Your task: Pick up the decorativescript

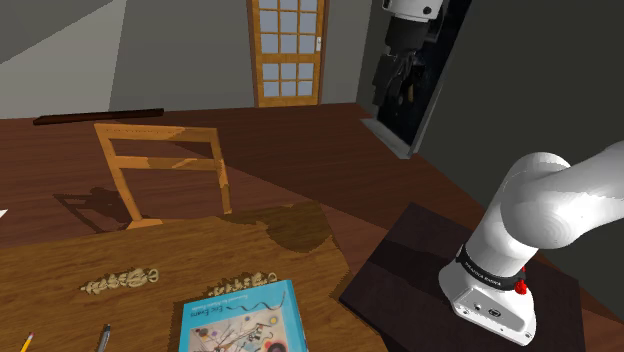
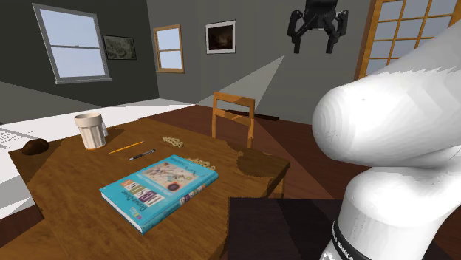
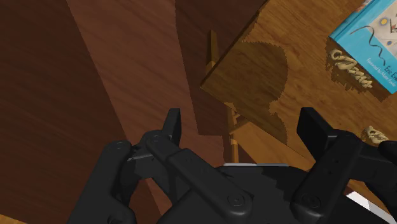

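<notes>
The gripper (image 3: 243,121) hangs high, its two black fingers apart with nothing between them. Below it, between the fingers in the wrist view, are the corner of a wooden table (image 3: 267,95) and a chair (image 1: 165,165) standing by that edge, with dark floor to one side.

Well below, and out past one finger, a gold script piece (image 3: 350,69) lies flat on the wood, just beside the edge of a blue book (image 3: 375,32). A twin piece (image 3: 375,135) lies on the same table close to that finger's tip in the wrist view, apart from the book. I cannot tell which of the two is meant.

Either one looks thin, stiff and light, like a cut-out word with fine loops, so probably easy to lift but easy to bend or snap. It sits very low, so the fingers would likely have to come down almost to the wood. The best hold is probably across the narrow width near the middle. A grip at one end could let it swing or slip out.
</notes>
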### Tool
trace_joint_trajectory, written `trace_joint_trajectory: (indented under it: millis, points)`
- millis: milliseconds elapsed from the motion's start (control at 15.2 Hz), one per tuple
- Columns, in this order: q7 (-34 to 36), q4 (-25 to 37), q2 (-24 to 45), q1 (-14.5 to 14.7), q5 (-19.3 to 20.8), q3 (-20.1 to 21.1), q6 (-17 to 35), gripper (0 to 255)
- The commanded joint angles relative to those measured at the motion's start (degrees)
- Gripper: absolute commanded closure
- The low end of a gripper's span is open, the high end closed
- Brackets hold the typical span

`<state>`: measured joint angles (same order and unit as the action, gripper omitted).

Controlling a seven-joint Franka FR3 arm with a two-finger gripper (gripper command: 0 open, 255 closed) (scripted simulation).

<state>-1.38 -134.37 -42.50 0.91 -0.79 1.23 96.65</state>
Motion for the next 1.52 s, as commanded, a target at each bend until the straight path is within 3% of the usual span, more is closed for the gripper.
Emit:
trace_joint_trajectory:
  millis: [0, 726, 1452]
  points:
    - [0.0, 0.0, 0.0, 0.0, 0.0, 0.0, 0.0, 0]
    - [4.6, -4.1, 14.3, 4.1, -5.6, 6.1, 13.8, 0]
    - [8.7, -1.1, 34.0, 8.0, -9.2, 11.9, 26.4, 0]
